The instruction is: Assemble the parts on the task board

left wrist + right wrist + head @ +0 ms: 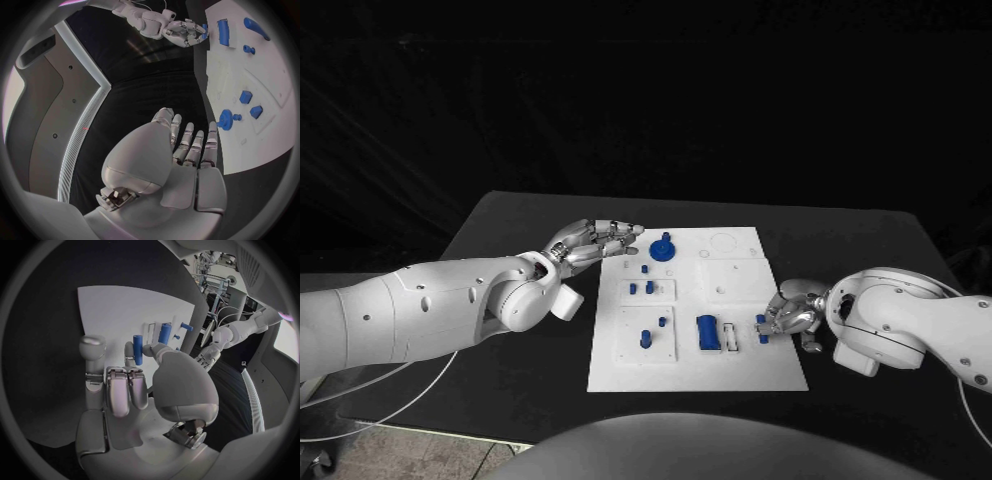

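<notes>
Task board (733, 375) with blue parts (708, 331); right hand (790, 312) pinching blue peg (137, 349), left hand (593, 243) spread, empty.

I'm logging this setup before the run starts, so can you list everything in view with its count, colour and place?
Table: one, black, under everything.
Task board: one, white, middle of the table.
Parts: several, blue, on the board: a round one at its far end, a cylinder near the middle, small pegs beside.
Left hand: silver, fingers spread, holding nothing, at the board's far left corner.
Right hand: silver, pinching a small blue peg at the board's right edge.
</notes>
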`<action>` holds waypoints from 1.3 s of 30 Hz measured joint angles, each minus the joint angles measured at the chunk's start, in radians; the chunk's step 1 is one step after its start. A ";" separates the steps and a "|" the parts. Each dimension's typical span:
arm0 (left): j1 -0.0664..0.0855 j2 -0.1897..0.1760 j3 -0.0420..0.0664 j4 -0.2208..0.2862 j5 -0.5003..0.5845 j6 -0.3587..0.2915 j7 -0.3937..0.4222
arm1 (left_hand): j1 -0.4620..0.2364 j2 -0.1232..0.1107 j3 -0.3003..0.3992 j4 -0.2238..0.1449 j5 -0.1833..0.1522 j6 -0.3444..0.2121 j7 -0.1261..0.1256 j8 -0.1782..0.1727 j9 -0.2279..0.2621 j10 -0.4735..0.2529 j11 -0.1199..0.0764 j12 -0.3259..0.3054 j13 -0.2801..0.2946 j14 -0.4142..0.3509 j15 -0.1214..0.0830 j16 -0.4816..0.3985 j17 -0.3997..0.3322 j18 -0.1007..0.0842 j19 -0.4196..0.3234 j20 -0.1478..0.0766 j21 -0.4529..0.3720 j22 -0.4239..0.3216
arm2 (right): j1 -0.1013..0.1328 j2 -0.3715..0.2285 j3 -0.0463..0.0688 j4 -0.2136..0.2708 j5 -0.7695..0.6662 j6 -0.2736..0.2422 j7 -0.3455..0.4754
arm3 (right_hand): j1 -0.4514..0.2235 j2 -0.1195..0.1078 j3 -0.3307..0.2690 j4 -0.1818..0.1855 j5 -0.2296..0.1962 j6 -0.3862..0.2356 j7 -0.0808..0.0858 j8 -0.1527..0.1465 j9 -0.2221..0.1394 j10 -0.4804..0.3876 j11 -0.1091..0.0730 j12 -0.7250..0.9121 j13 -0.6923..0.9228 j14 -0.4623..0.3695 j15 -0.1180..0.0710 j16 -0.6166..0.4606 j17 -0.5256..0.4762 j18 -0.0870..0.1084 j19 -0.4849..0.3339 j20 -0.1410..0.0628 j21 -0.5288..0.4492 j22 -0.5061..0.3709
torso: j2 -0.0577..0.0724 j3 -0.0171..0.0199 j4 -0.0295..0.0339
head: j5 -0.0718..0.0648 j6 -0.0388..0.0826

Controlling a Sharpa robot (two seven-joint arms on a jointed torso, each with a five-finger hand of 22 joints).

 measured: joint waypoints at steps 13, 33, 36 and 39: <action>-0.001 0.002 0.000 -0.003 0.001 0.010 -0.011 | 0.000 0.000 0.000 0.000 0.003 0.000 0.000 -0.003 0.000 0.003 0.003 0.000 0.000 0.007 0.000 0.001 0.001 0.001 0.006 0.001 0.000 0.000 | -0.030 0.060 -0.001 -0.029 0.071 -0.015 -0.017 | -0.029 0.007 0.042 -0.042 -0.083 -0.003 -0.004 0.010 0.012 0.000 0.000 0.000 0.001 0.000 0.000 0.000 0.000 0.000 0.000 0.000 -0.009 0.000 | 0.000 -0.0003 0.0000 | 0.001 0.000; -0.006 0.009 0.000 -0.008 0.001 0.026 -0.027 | 0.004 0.004 0.008 -0.003 0.005 0.001 0.001 -0.005 0.000 0.004 0.004 0.000 0.000 0.012 0.005 0.005 0.001 -0.013 0.007 0.000 0.004 0.000 | -0.048 0.102 0.000 -0.052 0.004 -0.022 -0.020 | -0.053 0.007 0.065 -0.076 -0.138 -0.008 -0.007 0.021 0.026 0.000 0.000 0.000 0.001 0.000 0.000 0.000 0.000 0.000 0.000 0.000 -0.027 0.000 | 0.000 0.0000 -0.0013 | 0.001 0.000; -0.006 0.010 0.000 -0.010 0.001 0.029 -0.031 | 0.004 0.004 0.008 -0.003 0.005 0.004 0.004 -0.005 0.000 0.007 0.007 0.000 0.000 0.012 0.005 0.005 0.001 -0.013 0.007 0.000 0.004 0.000 | -0.048 0.102 0.000 -0.050 -0.007 -0.024 -0.017 | -0.057 0.011 0.067 -0.079 -0.148 -0.009 -0.006 0.030 0.030 0.000 0.000 0.000 0.000 0.000 0.000 0.000 0.000 0.000 0.000 0.000 -0.027 0.000 | 0.000 0.0004 -0.0013 | 0.001 0.000; -0.007 0.010 0.000 -0.010 0.001 0.032 -0.035 | 0.004 0.004 0.014 -0.003 0.005 0.004 0.004 -0.005 0.000 0.007 0.007 0.000 0.000 0.016 0.009 0.005 0.001 -0.013 0.011 0.003 0.004 0.000 | -0.048 0.102 0.000 -0.048 -0.012 -0.025 -0.015 | -0.058 0.012 0.065 -0.082 -0.158 -0.008 -0.007 0.038 0.036 0.000 0.000 0.000 0.000 0.000 0.000 0.000 0.000 0.000 0.000 0.000 -0.027 0.000 | 0.000 0.0007 -0.0012 | 0.001 0.000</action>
